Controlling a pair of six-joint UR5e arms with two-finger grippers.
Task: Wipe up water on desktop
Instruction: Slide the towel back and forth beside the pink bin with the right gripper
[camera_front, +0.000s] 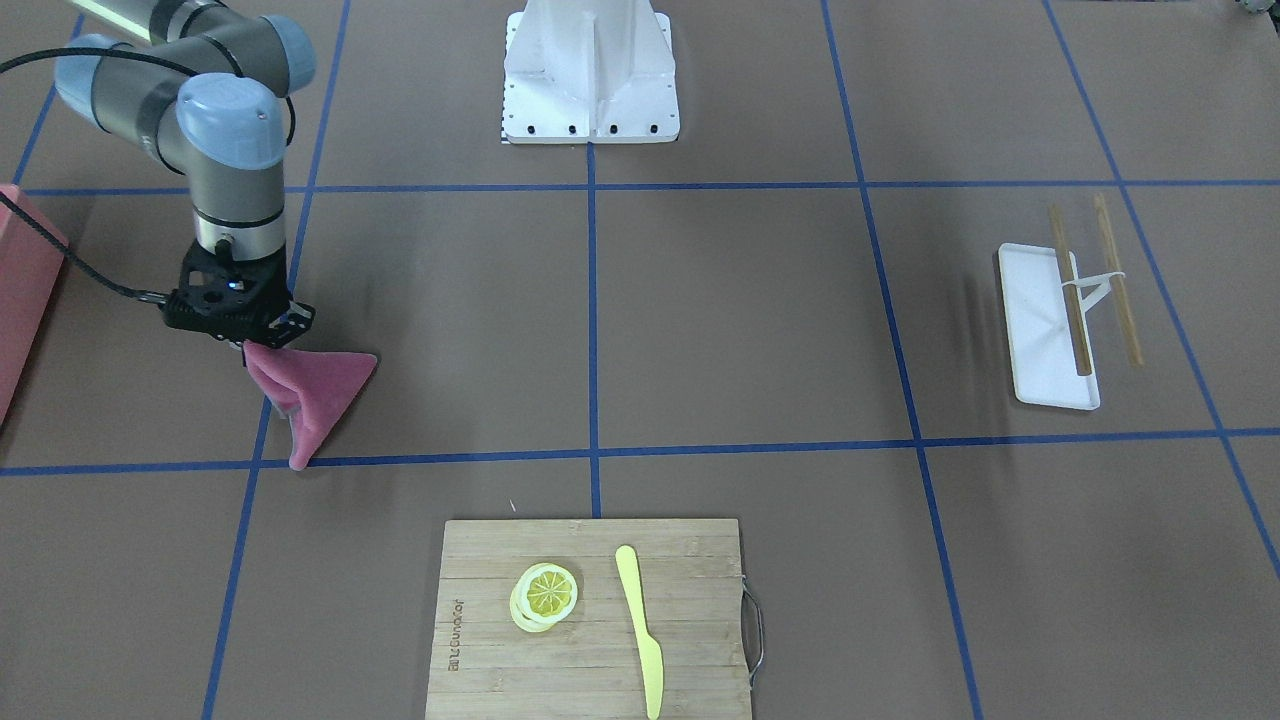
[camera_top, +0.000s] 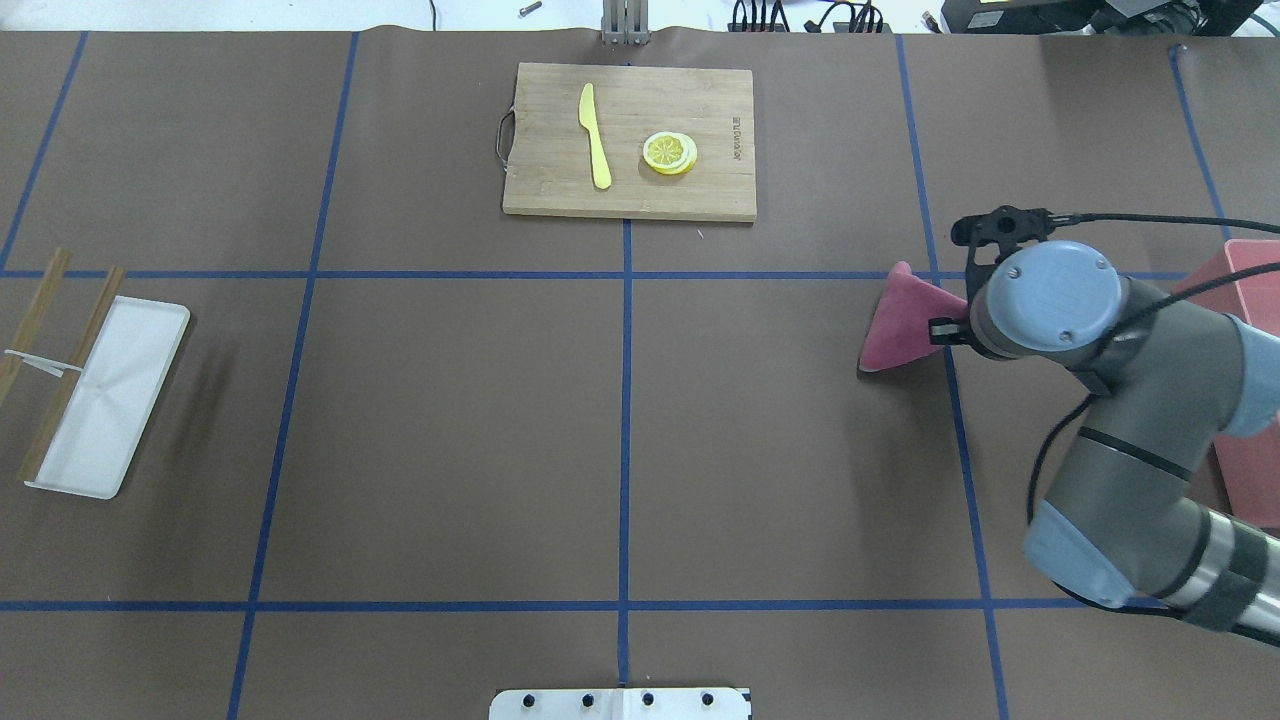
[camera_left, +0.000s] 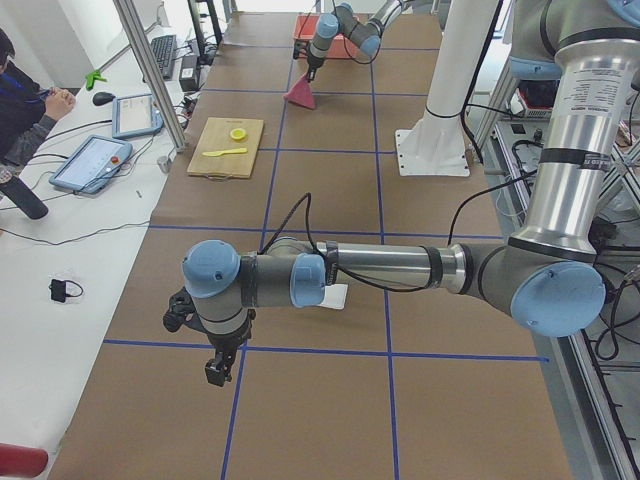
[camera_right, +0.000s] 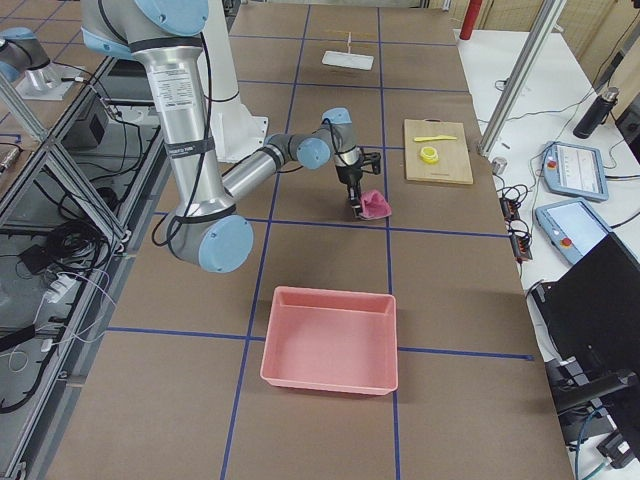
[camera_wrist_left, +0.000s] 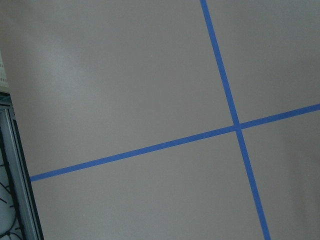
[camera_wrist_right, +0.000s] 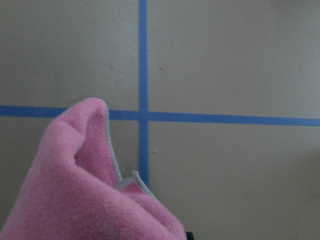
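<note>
The desktop is a matte brown surface with a grid of blue tape lines; I see no water on it. My right gripper is shut on a pink cloth whose lower end drapes onto the desktop by a tape crossing. The cloth also shows in the overhead view and fills the lower left of the right wrist view. My left gripper shows only in the exterior left view, hanging above the desktop; I cannot tell if it is open or shut.
A bamboo cutting board carries a lemon slice and a yellow knife. A white tray with chopsticks lies on my left side. A pink bin stands at my right. The robot base is at the rear.
</note>
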